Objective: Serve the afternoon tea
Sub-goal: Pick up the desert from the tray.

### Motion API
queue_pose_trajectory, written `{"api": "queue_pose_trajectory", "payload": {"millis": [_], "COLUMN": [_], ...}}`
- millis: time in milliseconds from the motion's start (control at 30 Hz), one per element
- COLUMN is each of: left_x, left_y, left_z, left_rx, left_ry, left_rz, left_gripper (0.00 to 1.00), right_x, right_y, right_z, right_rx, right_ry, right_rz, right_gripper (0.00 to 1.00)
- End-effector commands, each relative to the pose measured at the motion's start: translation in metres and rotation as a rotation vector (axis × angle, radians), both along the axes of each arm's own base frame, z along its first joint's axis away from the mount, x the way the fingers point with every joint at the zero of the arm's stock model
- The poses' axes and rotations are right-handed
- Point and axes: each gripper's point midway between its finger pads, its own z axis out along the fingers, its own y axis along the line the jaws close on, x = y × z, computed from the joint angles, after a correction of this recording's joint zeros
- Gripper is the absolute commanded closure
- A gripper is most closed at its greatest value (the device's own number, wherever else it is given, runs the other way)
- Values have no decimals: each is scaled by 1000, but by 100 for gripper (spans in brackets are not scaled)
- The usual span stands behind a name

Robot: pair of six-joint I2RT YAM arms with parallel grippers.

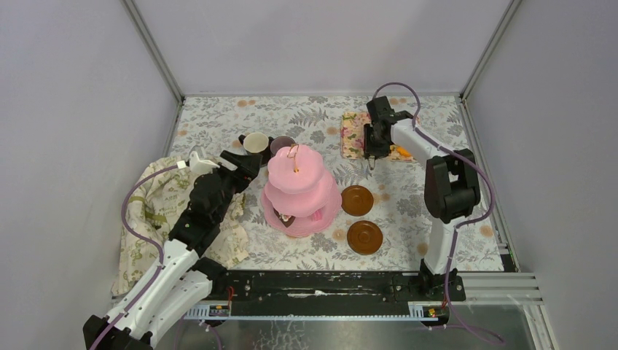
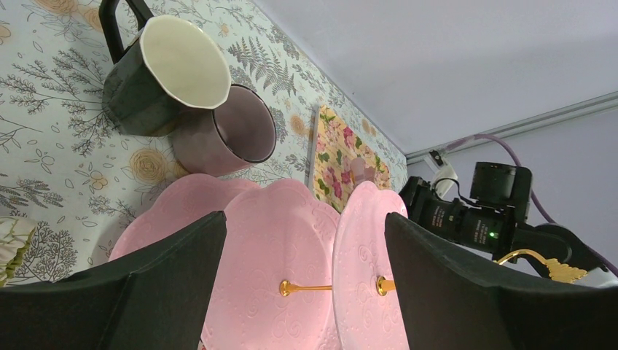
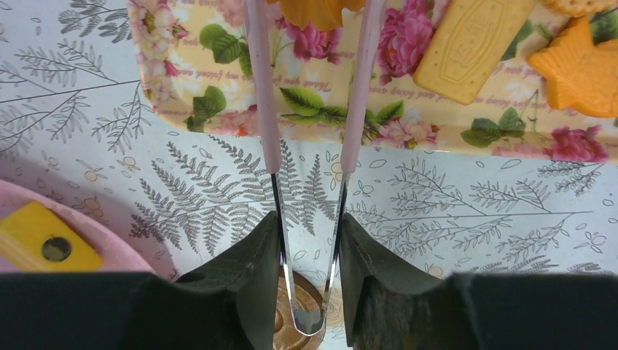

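Cake stand [image 1: 299, 191], pink, three tiers, upright at mid-table on the fern-print table cover [image 1: 408, 219]; gold loop handle [image 1: 294, 152] on top. Bottom tier carries a dark sweet [image 1: 286, 219] and a pink sweet [image 1: 318, 215] at its near edge. Left gripper [image 1: 246, 162] sits just left of the stand at upper-tier height, jaws spread wide, nothing between them; its wrist view looks across the tier edges between the two fingers. Two mugs stand touching each other just behind the stand: cream-lined mug [image 1: 256, 143] to the left, dark mug [image 1: 282, 146] beside it. Two brown saucers to the right of the stand, far saucer [image 1: 357, 200] near the bottom tier, near saucer [image 1: 364, 237] closer to the arm bases; both bare. Right gripper [image 3: 310, 248] is over the near edge of the floral tray [image 1: 353, 131] at back right, jaws narrowed onto the bend of pink-armed tongs [image 3: 264, 109]. The tong arms reach out over the tray with an orange piece [image 3: 321, 11] between them at the frame edge; whether it is pinched or lifted cannot be told. A rectangular yellow biscuit [image 3: 470, 44] and an orange star sweet [image 3: 579, 69] lie on the tray. Leaf-print cloth [image 1: 157, 200] is bunched at the left edge under the left arm.
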Motion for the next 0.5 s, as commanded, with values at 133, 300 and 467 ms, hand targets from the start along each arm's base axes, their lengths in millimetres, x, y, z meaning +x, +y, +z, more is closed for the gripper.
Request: {"api": "queue_pose_trajectory", "payload": {"millis": [133, 300, 467], "left_x": [2, 3, 3], "left_y": [-2, -1, -1], "left_z": [9, 9, 9], "left_rx": [-20, -18, -15], "left_ry": [-34, -34, -33], "left_rz": [0, 3, 3], "left_gripper": [13, 13, 13], "right_x": [-10, -26, -48], "right_y": [6, 11, 16], "right_z": [44, 55, 62], "right_rx": [47, 38, 29], "right_ry": [-90, -110, -127], "right_rz": [20, 47, 76], "right_gripper": [86, 86, 86]}}
